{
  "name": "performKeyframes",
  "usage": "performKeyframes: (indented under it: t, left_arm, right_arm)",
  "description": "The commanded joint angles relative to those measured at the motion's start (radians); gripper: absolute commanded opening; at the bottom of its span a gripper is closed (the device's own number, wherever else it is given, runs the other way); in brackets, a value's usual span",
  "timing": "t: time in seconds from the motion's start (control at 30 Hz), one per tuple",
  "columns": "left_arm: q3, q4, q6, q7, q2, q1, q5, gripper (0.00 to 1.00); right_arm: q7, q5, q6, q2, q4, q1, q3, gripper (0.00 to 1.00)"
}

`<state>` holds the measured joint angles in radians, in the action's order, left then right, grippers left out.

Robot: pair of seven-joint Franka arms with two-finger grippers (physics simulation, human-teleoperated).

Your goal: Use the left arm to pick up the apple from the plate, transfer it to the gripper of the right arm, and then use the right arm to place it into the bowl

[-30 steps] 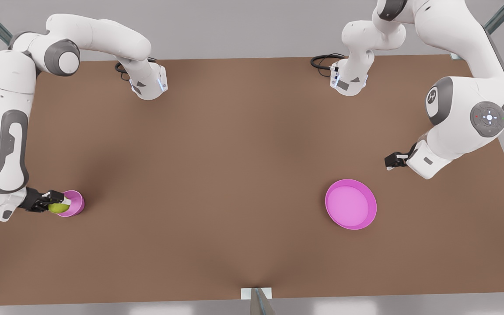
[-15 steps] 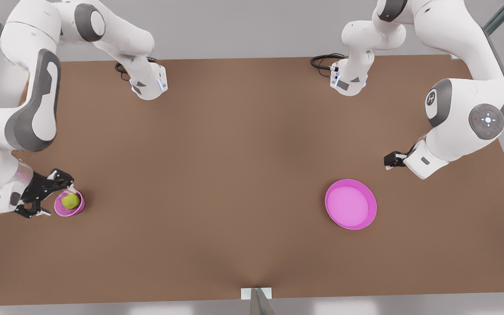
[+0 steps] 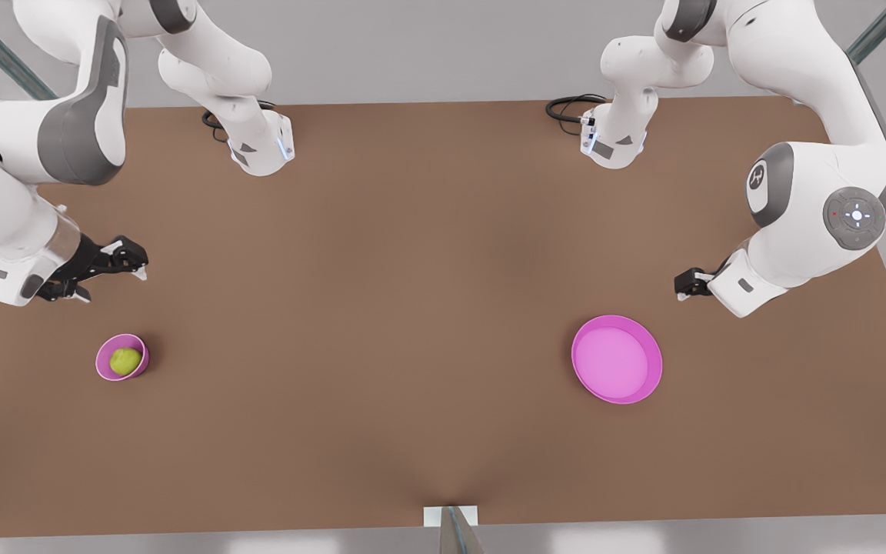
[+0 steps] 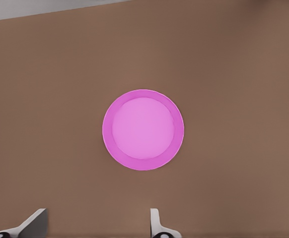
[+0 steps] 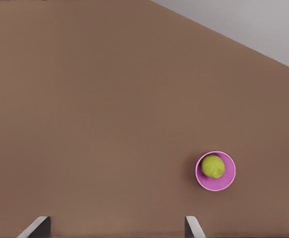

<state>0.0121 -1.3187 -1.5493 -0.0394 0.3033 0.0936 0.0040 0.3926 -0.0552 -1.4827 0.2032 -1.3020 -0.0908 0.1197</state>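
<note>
The yellow-green apple (image 3: 125, 360) (image 5: 213, 166) lies inside the small pink bowl (image 3: 142, 366) (image 5: 220, 185) near the front view's left edge. My right gripper (image 3: 114, 280) (image 5: 115, 230) hangs open and empty, above and behind the bowl, apart from it. The wide pink plate (image 3: 617, 358) (image 4: 143, 130) sits bare at the front view's right. Just behind the plate, toward the table's right edge, my left gripper (image 3: 683, 286) (image 4: 96, 228) waits with its fingers spread and nothing between them.
Both arm bases (image 3: 262, 146) (image 3: 614, 142) stand at the back of the brown table (image 3: 412, 308), each with a black cable. A small metal bracket (image 3: 451, 517) sits at the front edge. The bowl is close to the table's left edge.
My right gripper opened and let the apple drop into the bowl, then pulled up and back from it. The left arm barely moved.
</note>
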Motion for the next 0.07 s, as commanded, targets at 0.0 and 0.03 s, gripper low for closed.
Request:
performKeyframes:
  t: [0.0,0.03]
  left_arm:
    - [0.0,-0.001,0.0,-0.027,-0.001,0.0,0.001,1.0]
    - [0.0,-0.001,0.0,-0.027,-0.001,0.0,0.001,1.0]
  right_arm:
    - [-0.393,0.003,0.024,-0.001,0.0,0.008,0.006,1.0]
    - [-0.391,0.002,0.022,-0.001,0.001,0.006,0.009,1.0]
